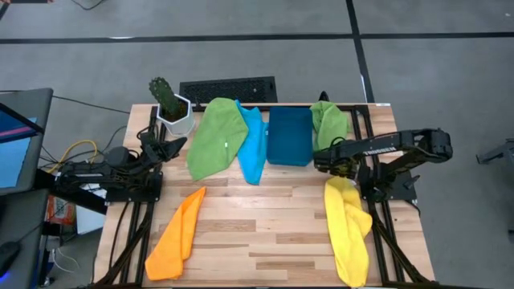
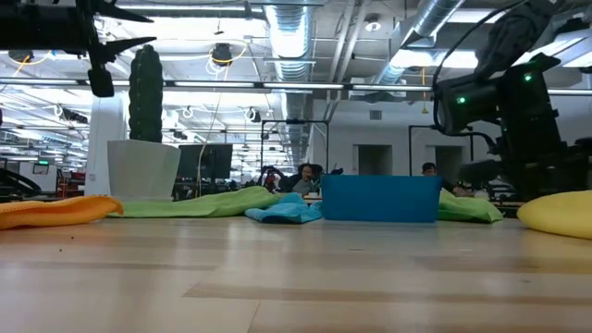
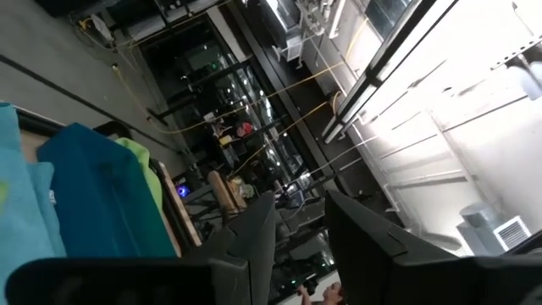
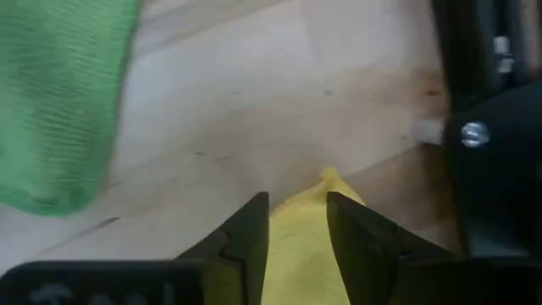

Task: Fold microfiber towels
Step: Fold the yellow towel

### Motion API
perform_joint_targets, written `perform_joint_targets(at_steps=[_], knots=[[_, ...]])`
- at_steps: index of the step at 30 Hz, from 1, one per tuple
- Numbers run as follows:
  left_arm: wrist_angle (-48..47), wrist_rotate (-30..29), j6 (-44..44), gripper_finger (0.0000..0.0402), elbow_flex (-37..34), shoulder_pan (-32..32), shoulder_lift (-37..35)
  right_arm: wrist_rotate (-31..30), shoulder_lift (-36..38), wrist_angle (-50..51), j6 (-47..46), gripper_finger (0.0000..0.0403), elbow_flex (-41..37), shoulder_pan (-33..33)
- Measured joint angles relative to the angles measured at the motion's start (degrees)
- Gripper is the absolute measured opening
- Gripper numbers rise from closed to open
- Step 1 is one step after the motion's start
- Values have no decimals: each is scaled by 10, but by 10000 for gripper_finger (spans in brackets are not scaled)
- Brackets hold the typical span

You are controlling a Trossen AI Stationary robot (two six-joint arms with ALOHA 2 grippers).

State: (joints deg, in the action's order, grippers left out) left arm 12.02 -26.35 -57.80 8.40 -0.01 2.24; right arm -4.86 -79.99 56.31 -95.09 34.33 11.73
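The bench (image 1: 265,233) is being lit evenly from above, with only faint shadows being cast. In the low view, glare is being thrown by ceiling strip lights (image 2: 305,85), and the near wood is being rendered soft. The green towel (image 4: 55,102) is being blurred in the right wrist view, while the left wrist view is being kept dim

Right gripper (image 1: 336,164) over yellow towel (image 1: 348,233), orange towel (image 1: 177,236) left, blue bin (image 1: 290,136) behind

Five bright towels (image 1: 217,138) — crumpled across table.
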Motion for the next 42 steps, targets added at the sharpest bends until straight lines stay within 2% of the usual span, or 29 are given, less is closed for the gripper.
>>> perform_joint_targets(at_steps=[9, 12, 16, 21, 24, 28, 32, 35, 39, 42], knots=[[-28, -3, -6, 98, 0, 0, 0, 3, -25, -81, 29, 22, 3, -12], [-28, -3, -6, 98, 0, 0, 0, -10, -45, -77, 30, 13, 14, -37], [-28, -3, -5, 98, 0, 0, 0, -15, -57, -26, 24, 41, 68, -77], [-27, -16, -5, 98, 0, 0, 0, -98, -35, 98, 2, 71, 126, -114], [-27, -32, -5, 98, 0, 0, 0, -93, -25, 141, -23, 98, 123, -117], [-27, -42, -6, 98, 0, 0, 0, -63, -27, 122, -51, 157, 102, -121], [-25, -42, -14, 98, 0, 0, 0, -27, -39, 55, -61, 225, 70, -129], [-26, -42, -14, 98, 0, 0, 0, -5, -59, 15, -74, 255, 51, -130], [-30, -44, -16, 98, 0, 0, 0, 8, -84, -1, -69, 254, 43, -132], [-39, -45, -25, 98, 0, 0, 0, 16, -95, -16, -57, 216, 56, -132]])
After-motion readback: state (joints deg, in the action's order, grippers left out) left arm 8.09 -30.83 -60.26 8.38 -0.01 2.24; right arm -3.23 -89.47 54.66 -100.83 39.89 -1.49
